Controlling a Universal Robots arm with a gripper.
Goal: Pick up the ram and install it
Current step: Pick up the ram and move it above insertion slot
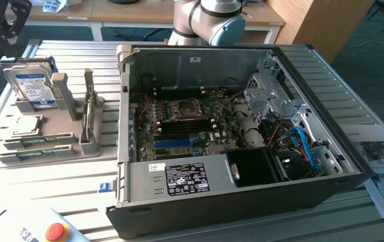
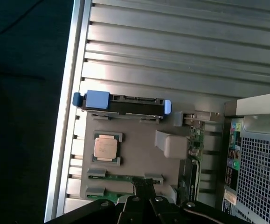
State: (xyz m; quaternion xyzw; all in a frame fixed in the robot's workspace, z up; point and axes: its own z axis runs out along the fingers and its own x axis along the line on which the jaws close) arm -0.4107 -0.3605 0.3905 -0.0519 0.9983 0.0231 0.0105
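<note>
- The claw is pressed together, its fingers meeting at the tips with nothing pinched between them.
- The ram sits in a groove of the grey holder on the counter, outside the open computer case. It has not been lifted.
- From the claw, the ram lies underneath. In the wrist view the closed tips overlap the stick partway along its length, nearer one end than the middle.
- By the exterior view I judge the claw to hang well above the holder, not touching the stick, so the gap between them is mostly one of height.
- The ram's long axis runs level, parallel to the long edge of the hard drive that stands on edge further out in the holder.
- The two fingers appear to sit side by side along that same line. I judge that their pinch runs along the stick and not across its thin width, though the tips are too dark to be sure.
- A second stick lies in the next groove on the claw's side of the ram. A processor chip lies between the ram and the hard drive.
- There is one arm, so no choice of side arises.
</note>
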